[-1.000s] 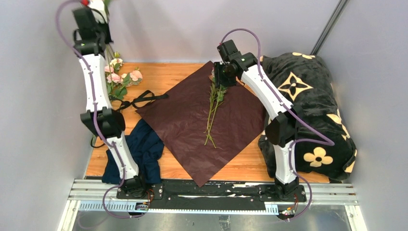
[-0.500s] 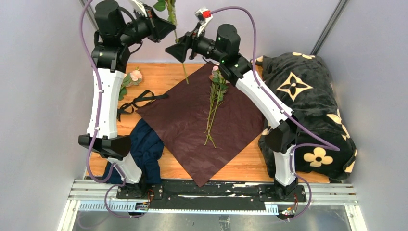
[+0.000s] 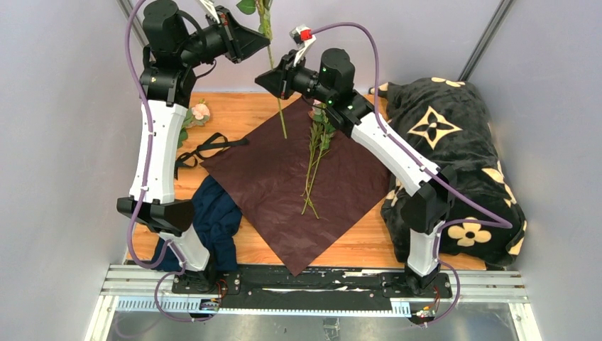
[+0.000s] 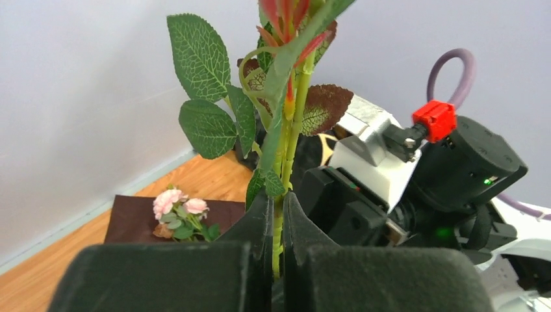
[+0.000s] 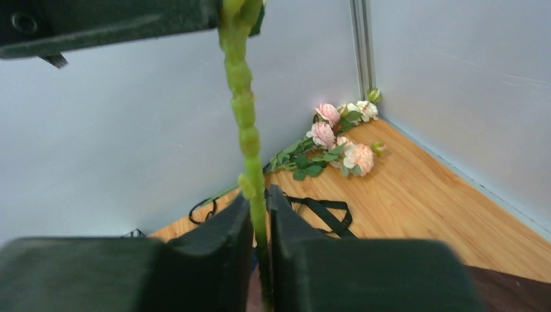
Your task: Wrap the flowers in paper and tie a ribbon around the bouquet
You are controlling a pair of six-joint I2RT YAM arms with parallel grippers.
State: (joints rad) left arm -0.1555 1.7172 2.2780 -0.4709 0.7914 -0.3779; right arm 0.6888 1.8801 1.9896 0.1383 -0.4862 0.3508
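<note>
Left tool pinches one green stem upright, high over the bench; right tool, just beneath it, is pressed together on the same stem, apparently a handover before laying it down; stem knobbly, leafy above the left tool, its lower end dangling free below both tools over the dark red paper; two flowers lie there.

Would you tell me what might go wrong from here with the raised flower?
1. The left claw and right claw both pinch one thin stem; if the arms pull unevenly, it may bend or snap.
2. Its tip hangs over the paper near the flowers already laid there; lowering it carelessly could knock them askew.
</note>
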